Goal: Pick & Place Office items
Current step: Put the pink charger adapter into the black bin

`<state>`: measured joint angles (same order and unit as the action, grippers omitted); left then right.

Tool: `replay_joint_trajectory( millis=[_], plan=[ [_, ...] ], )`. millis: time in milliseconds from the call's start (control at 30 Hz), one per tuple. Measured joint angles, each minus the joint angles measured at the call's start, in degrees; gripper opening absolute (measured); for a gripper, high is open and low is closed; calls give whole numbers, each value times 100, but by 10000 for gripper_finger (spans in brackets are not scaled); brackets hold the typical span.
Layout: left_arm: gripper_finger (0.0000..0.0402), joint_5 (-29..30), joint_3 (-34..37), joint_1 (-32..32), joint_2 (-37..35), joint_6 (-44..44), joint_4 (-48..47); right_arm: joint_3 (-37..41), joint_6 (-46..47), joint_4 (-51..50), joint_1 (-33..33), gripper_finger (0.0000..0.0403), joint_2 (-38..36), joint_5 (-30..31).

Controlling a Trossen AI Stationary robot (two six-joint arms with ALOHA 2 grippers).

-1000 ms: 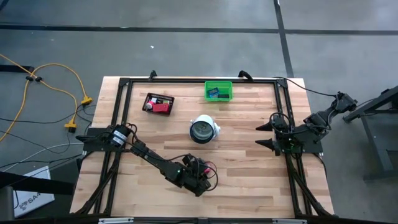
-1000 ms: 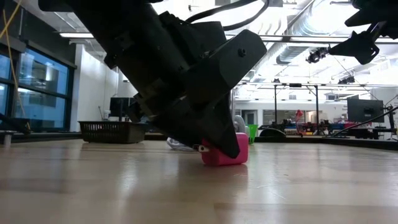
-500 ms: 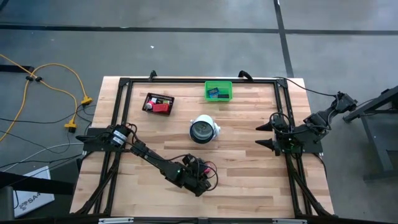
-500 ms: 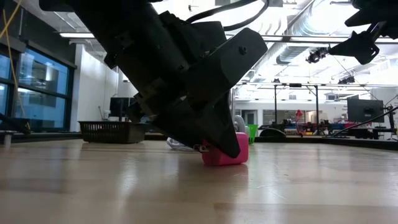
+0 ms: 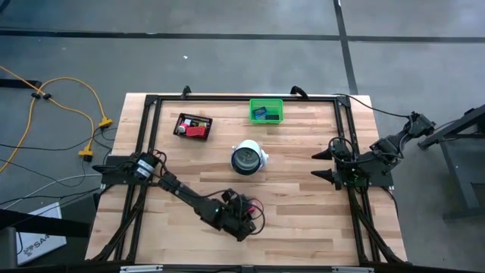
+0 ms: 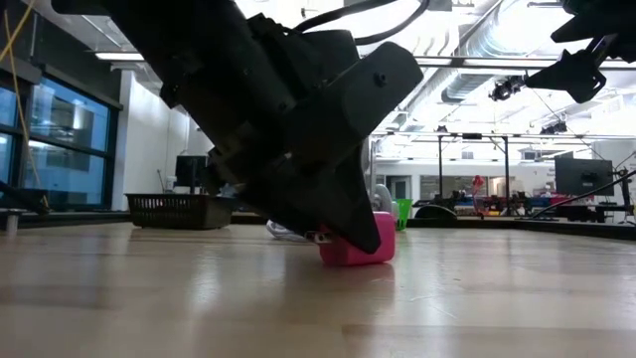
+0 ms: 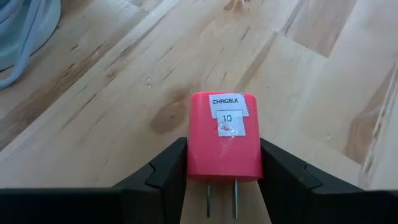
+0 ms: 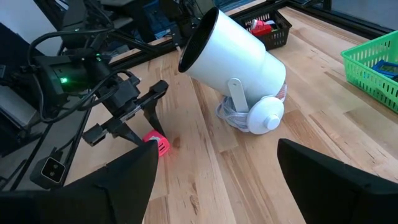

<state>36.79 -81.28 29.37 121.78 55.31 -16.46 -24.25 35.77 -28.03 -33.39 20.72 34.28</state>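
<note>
The left end effector (image 7: 219, 171) grips the pink plastic charger block with two metal prongs (image 7: 224, 140), one dark finger pressed against each side. Over the last second the jaws have drawn in onto it, and in the low view the block (image 6: 358, 241) has shifted a little and sits flat on the pale wooden worktop (image 6: 497, 298). I judge the grasp is now made and the release is the step to come. A white sticker on the block reads "CHRGBLK" with "10" beneath.

Farther off stands the white cylindrical lamp-like object with a dark face (image 5: 248, 157), a coil of cable at its base. Beyond it, at the far edge, sit the black mesh tray (image 5: 192, 125) holding red pieces and the green plastic basket (image 5: 266, 111) with blue flat pieces.

The right end effector (image 5: 324, 165) waits at the right side, fingers spread wide and empty.
</note>
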Motion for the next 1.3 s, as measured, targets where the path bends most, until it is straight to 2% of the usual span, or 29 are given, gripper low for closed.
replay_joint_trajectory(
  millis=[300, 1033, 1300],
  plan=[
    [157, 250, 2, 133, -396, 17, -669, -2, 0, -2, 2, 317, 1, 1],
    [161, 199, 30, 388, -1983, 1357, -4094, 0, 0, 0, 0, 317, 1, 0],
    [162, -1, 896, 80, -3194, 1169, -4283, 0, 0, 0, 2, 317, -1, 1]
  ],
)
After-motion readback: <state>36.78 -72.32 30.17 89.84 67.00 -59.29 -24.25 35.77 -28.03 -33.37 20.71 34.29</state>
